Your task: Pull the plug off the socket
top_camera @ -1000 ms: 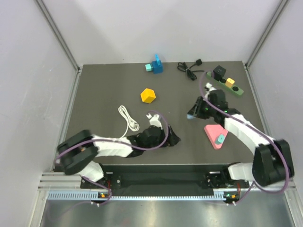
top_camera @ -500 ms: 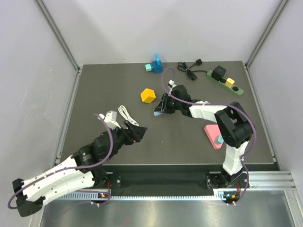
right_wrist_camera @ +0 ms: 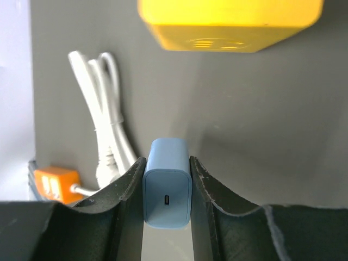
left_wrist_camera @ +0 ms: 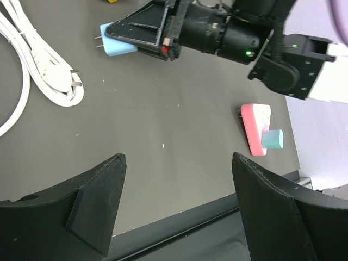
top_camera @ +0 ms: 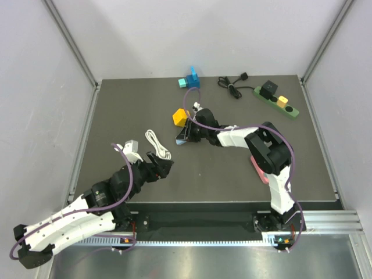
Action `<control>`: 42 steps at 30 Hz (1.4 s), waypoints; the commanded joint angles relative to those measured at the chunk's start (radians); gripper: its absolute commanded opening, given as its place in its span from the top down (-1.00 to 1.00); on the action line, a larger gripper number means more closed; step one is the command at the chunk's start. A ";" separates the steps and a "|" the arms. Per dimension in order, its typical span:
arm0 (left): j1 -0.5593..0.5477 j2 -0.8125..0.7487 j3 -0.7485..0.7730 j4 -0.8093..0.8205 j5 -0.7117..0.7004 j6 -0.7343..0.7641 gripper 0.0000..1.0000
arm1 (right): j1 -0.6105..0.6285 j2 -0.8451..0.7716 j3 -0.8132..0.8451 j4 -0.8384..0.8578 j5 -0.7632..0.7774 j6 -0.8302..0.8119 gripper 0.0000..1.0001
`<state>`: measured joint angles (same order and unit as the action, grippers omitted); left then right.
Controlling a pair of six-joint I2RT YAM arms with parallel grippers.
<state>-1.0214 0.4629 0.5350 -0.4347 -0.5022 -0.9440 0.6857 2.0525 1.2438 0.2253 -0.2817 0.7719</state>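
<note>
The green socket strip (top_camera: 276,102) lies at the back right with a black plug (top_camera: 268,89) and a yellow plug (top_camera: 282,100) in it; its black cable (top_camera: 232,86) coils to its left. My right gripper (top_camera: 182,138) is far from it, at the table's middle, shut on a light blue plug adapter (right_wrist_camera: 167,187). The adapter also shows in the left wrist view (left_wrist_camera: 116,47), prongs pointing left, just above the table. My left gripper (top_camera: 163,165) is open and empty in the near left-centre, its jaws wide apart (left_wrist_camera: 178,163).
A yellow cube (top_camera: 179,117) sits just behind the right gripper. A coiled white cable (top_camera: 156,143) lies left of it. A pink wedge with a teal block (left_wrist_camera: 256,129) lies near the right arm. A blue and teal block (top_camera: 190,79) stands at the back.
My right gripper has swung left across the table, from near the socket to beside the yellow cube, carrying the blue adapter. My left arm has pulled back to the near left.
</note>
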 commanded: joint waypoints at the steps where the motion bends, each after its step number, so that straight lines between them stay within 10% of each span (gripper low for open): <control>1: 0.003 0.008 0.013 0.011 -0.001 0.001 -0.66 | 0.014 0.035 0.055 0.057 0.038 0.017 0.54; 14: 0.003 0.081 -0.024 0.105 0.054 -0.021 -0.64 | 0.014 -0.005 0.215 -0.314 0.150 -0.124 -0.81; 25: 0.003 0.315 -0.084 0.472 0.255 -0.012 -0.52 | -0.046 -0.405 0.108 -0.690 0.572 -0.220 -0.99; 42: -0.068 1.402 0.294 1.366 0.633 -0.064 -0.34 | -0.560 -1.078 -0.270 -0.986 0.493 -0.298 -0.99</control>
<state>-1.0512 1.7546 0.7105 0.6689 0.0525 -0.9928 0.1558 1.0306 0.9756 -0.7052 0.1795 0.5148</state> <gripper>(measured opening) 0.667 0.996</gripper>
